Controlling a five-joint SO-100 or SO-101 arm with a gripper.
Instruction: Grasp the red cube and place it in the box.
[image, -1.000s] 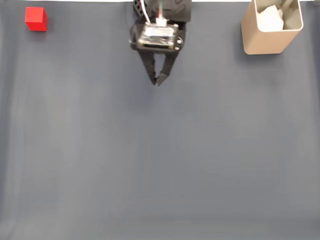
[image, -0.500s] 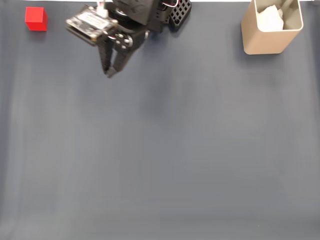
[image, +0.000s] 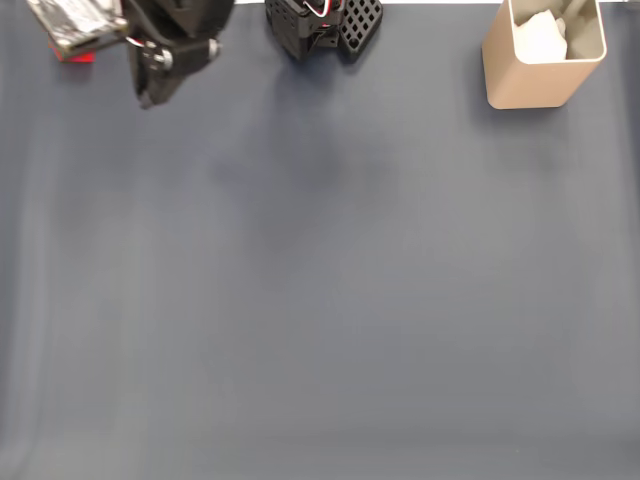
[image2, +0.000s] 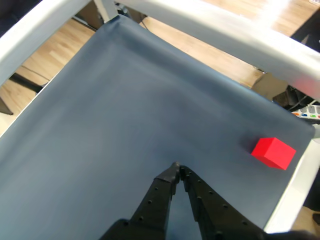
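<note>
In the wrist view the red cube (image2: 273, 152) sits on the grey mat near the right edge, well right of my gripper (image2: 177, 170), whose black fingers meet at the tips with nothing between them. In the fixed view the arm covers most of the red cube (image: 76, 56) at the top left; just a red sliver shows. My gripper (image: 146, 101) points down and left there, shut, a short way right of the cube. The beige box (image: 545, 55) stands at the top right with something white inside.
The black latticed robot base (image: 325, 27) sits at the top middle of the fixed view. The grey mat (image: 320, 300) stretches bare below. In the wrist view, white table rails (image2: 235, 35) and wooden floor lie beyond the mat's edge.
The arm has swung steadily left along the top edge, from the middle to the top left corner, and now covers most of the cube. The fingers stayed shut.
</note>
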